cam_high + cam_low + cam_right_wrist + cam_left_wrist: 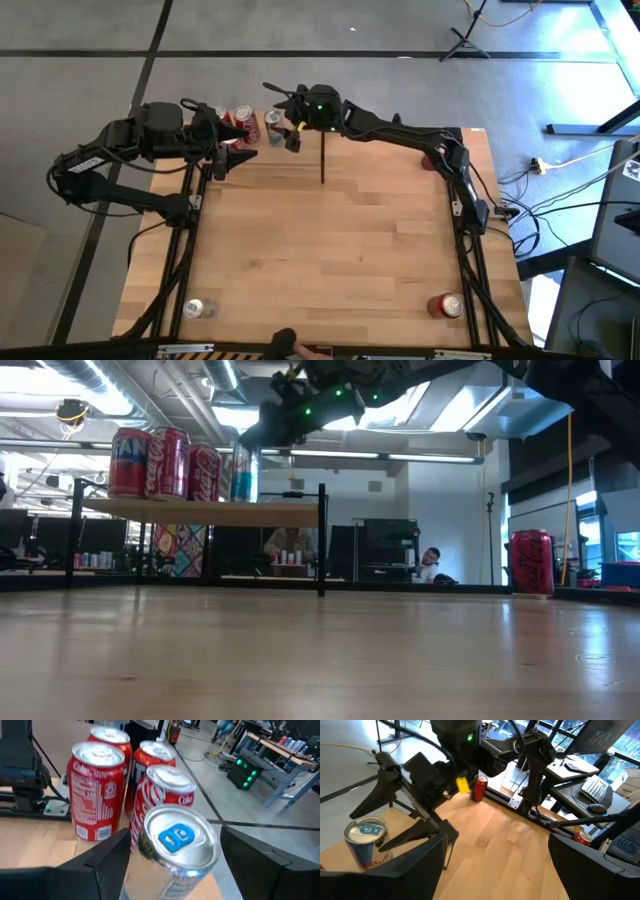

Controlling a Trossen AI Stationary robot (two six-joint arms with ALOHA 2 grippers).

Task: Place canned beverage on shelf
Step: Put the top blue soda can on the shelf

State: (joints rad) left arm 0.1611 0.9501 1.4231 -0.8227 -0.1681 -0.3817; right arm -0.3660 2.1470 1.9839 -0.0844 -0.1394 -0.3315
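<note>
shelf (200, 512) upper left: red cans plus blue-silver can (244, 472) standing | right gripper (172, 865) open around it (release apparently done) | left gripper (495, 870) open, idle beside shelf | left: retreat; table cans (445, 305) remain

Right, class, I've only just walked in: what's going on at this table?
A two-armed robot is stocking a small shelf with drink cans. The right gripper sits over the shelf at a slim silver-and-blue can standing beside the red cans already there, jaws on either side of it. The left gripper waits by the shelf, jaws open. Three more cans stay on the table: two red ones and a silver one.
</note>
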